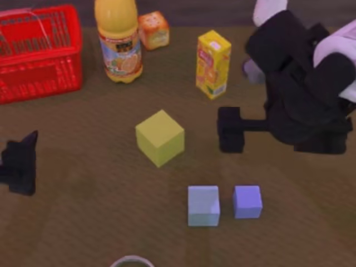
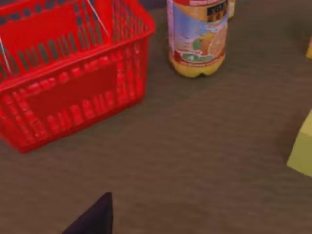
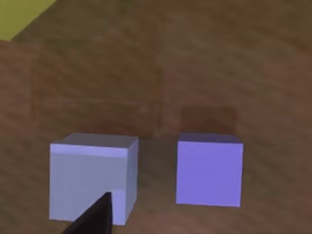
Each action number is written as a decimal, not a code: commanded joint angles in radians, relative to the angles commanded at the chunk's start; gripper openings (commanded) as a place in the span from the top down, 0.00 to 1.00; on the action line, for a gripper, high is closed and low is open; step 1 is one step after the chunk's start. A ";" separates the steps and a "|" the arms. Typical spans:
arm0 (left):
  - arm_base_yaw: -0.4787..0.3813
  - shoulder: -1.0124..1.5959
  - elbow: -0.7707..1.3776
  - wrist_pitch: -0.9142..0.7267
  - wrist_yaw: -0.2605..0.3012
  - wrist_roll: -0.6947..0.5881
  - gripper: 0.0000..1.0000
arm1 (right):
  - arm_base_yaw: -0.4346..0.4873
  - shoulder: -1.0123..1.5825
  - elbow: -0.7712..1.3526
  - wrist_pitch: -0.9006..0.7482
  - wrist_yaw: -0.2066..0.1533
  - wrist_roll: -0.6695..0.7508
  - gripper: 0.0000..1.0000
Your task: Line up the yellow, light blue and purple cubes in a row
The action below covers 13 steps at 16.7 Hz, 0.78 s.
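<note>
Brown matte worktop (image 1: 83, 183), seen from above, with two AgileX arms. The blue cube (image 1: 203, 205) and purple cube (image 1: 247, 201) sit just beside each other, a narrow gap between them, toward the near edge at centre-right. The yellow cube (image 1: 160, 137) stands apart, farther back and to the left of that pair, turned at an angle to them.

The right hand (image 1: 230, 129) hangs behind the blue and purple pair, to the right of the yellow cube, and carries nothing; whether its fingers are spread or closed cannot be told. Its wrist view looks down on the two small cubes. The left hand (image 1: 21, 161) is parked at the left edge, its state likewise unclear.

Judged step: bringing the yellow cube into line, since the other two already form a row. To do it well, the hand should grip across two opposite flat faces, matched to the cube's turn, then set it down left of the blue cube, squared to the pair and without nudging it.

Around: a red basket (image 1: 39, 53), a juice bottle (image 1: 117, 40), an orange box (image 1: 153, 30) and a carton (image 1: 213, 63) stand along the back. The carton is nearest the yellow cube; none lies in the row's path.
</note>
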 joint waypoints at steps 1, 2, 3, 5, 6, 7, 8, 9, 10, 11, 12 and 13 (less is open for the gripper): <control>-0.028 0.108 0.103 -0.075 0.006 0.018 0.00 | -0.033 -0.076 -0.072 0.033 0.009 -0.037 0.00; -0.056 0.223 0.210 -0.150 0.012 0.035 0.00 | -0.066 -0.150 -0.145 0.066 0.016 -0.072 0.00; -0.085 0.342 0.318 -0.226 0.016 0.053 0.00 | -0.099 -0.226 -0.222 0.100 0.022 -0.109 0.00; -0.140 0.581 0.528 -0.372 0.023 0.088 0.00 | -0.169 -0.381 -0.381 0.170 0.028 -0.182 0.00; -0.166 0.699 0.629 -0.441 0.025 0.105 0.00 | -0.204 -0.461 -0.463 0.207 0.029 -0.219 0.00; -0.191 0.812 0.724 -0.506 0.026 0.121 0.00 | -0.242 -0.548 -0.549 0.248 0.028 -0.258 0.00; -0.215 0.920 0.814 -0.564 0.026 0.135 0.00 | -0.277 -0.630 -0.629 0.288 0.024 -0.294 0.00; -0.236 1.023 0.898 -0.618 0.025 0.149 0.00 | -0.311 -0.714 -0.706 0.328 0.020 -0.328 0.00; -0.256 1.119 0.976 -0.665 0.023 0.162 0.00 | -0.345 -0.799 -0.780 0.370 0.014 -0.361 0.00; -0.274 1.208 1.048 -0.707 0.020 0.173 0.00 | -0.378 -0.884 -0.850 0.413 0.007 -0.392 0.00; -0.291 1.291 1.116 -0.743 0.015 0.184 0.00 | -0.409 -0.970 -0.916 0.458 -0.001 -0.421 0.00; -0.305 1.368 1.178 -0.773 0.010 0.193 0.00 | -0.442 -1.060 -0.980 0.507 -0.011 -0.451 0.00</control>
